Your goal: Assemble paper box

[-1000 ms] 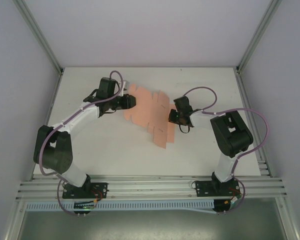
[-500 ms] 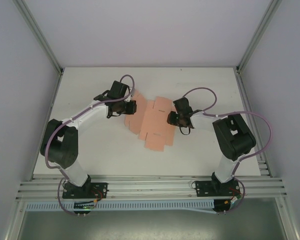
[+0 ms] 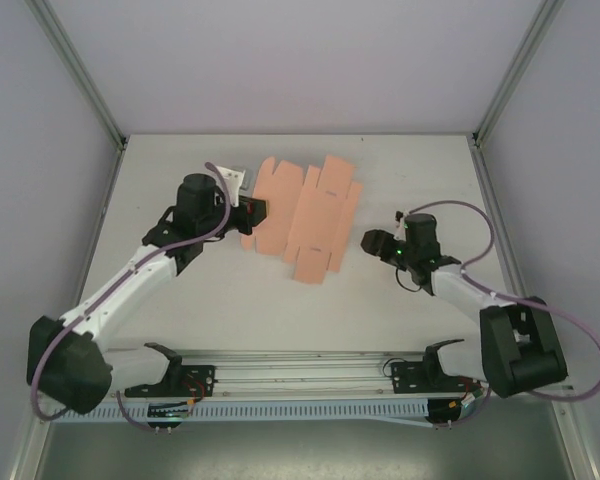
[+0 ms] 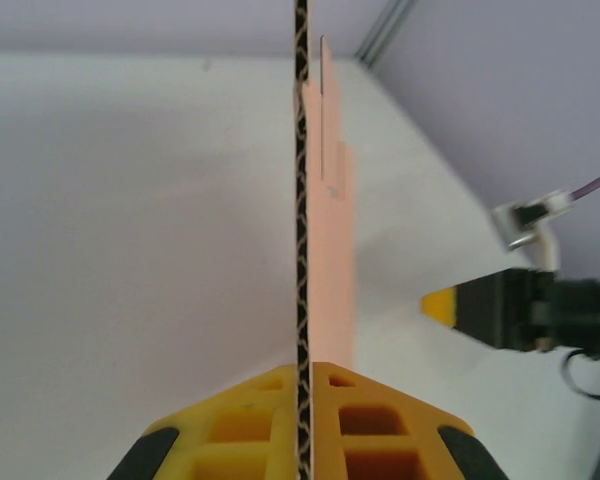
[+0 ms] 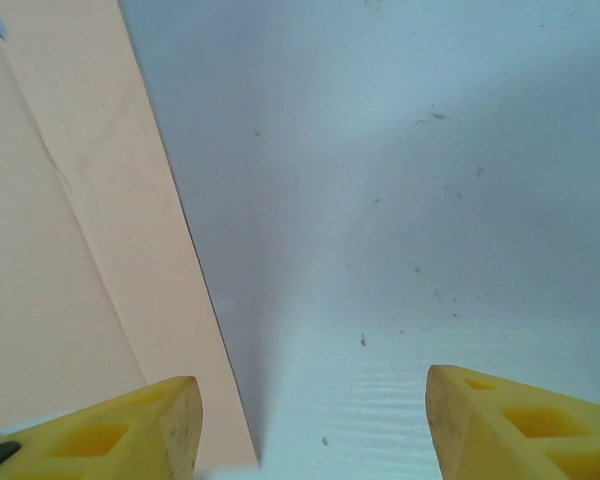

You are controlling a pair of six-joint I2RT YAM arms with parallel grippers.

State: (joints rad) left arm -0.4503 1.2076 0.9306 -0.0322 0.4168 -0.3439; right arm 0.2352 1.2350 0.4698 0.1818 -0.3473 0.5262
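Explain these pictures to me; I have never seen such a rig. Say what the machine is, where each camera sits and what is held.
This is a robot with a left arm and a right arm, bolted at the near edge of a white table. One picture looks down from above and behind; the other two come from cameras on the wrists, so yellow fingers show at the bottom. The work piece is a flat pink cardboard sheet cut with flaps, not folded into a box. The left gripper pinches its left edge, so that wrist camera sees it edge-on. The right gripper is open near the sheet's right edge, holding nothing.
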